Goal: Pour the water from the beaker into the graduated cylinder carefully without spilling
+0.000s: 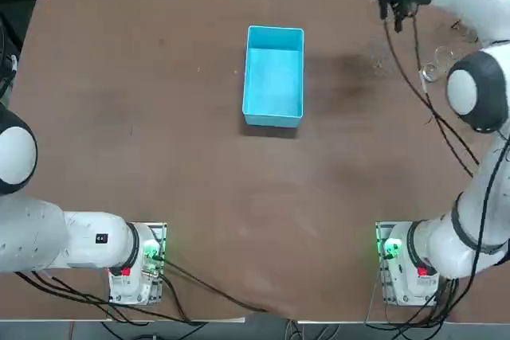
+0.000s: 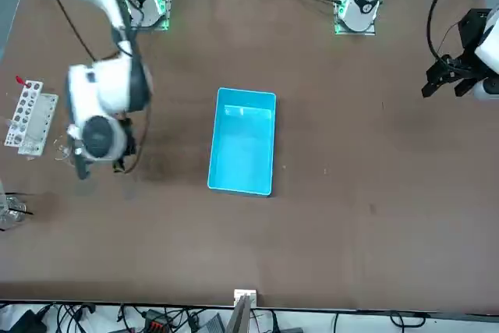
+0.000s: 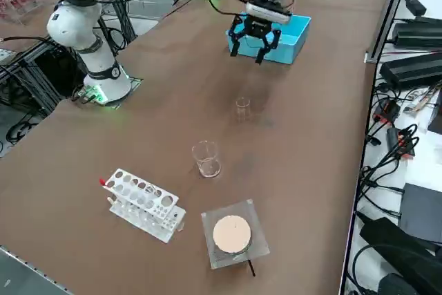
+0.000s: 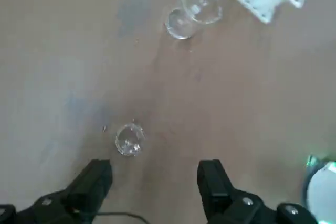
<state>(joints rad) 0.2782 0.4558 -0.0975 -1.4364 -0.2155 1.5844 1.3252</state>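
The right tool hangs spread and empty above the counter, the small beaker standing upright just below and ahead of its fingertips, apart from them.

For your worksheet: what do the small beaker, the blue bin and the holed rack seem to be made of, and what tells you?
Beaker: clear glass, probably; the table shows through it.
Blue bin: likely plastic; even cyan colour, smooth matte walls.
Rack: white, opaque, probably plastic; rows of neat round holes.
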